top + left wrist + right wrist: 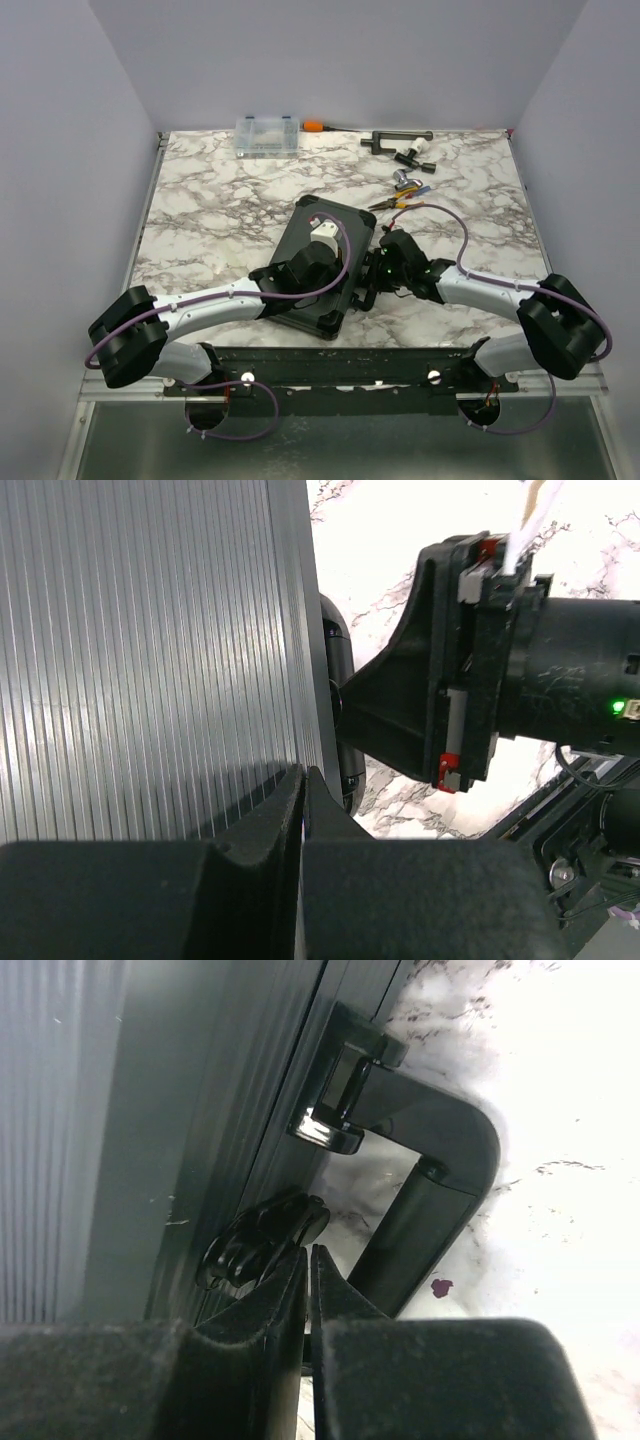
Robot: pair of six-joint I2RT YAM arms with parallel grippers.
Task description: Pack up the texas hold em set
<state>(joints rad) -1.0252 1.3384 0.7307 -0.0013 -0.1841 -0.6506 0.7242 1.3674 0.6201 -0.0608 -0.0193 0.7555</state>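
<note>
The texas hold em case (352, 262) lies flat and closed on the marble table (200, 220), near the front edge between the two arms. Its ribbed lid (150, 650) is down, and no decks, chips or discs show outside it. The work looks to be at the last step, fastening the case.

The handle (430, 1180) sticks out from the case's right edge, and a black latch (260, 1245) sits on that edge just beside it. I cannot tell whether the latch is fully snapped home.

The right gripper (308, 1255) has its fingers pressed together with nothing between them, tips right at the latch, apparently touching it. The left gripper (303, 775) is likewise closed and empty, lying over the lid near the same edge, likely bracing it.

The next move probably calls for a firm push of the right fingertips against the latch while the left holds the case from sliding.

A clear organiser box (267, 135) lies well apart toward the far side, and pliers lie right by the case's far right corner.
</note>
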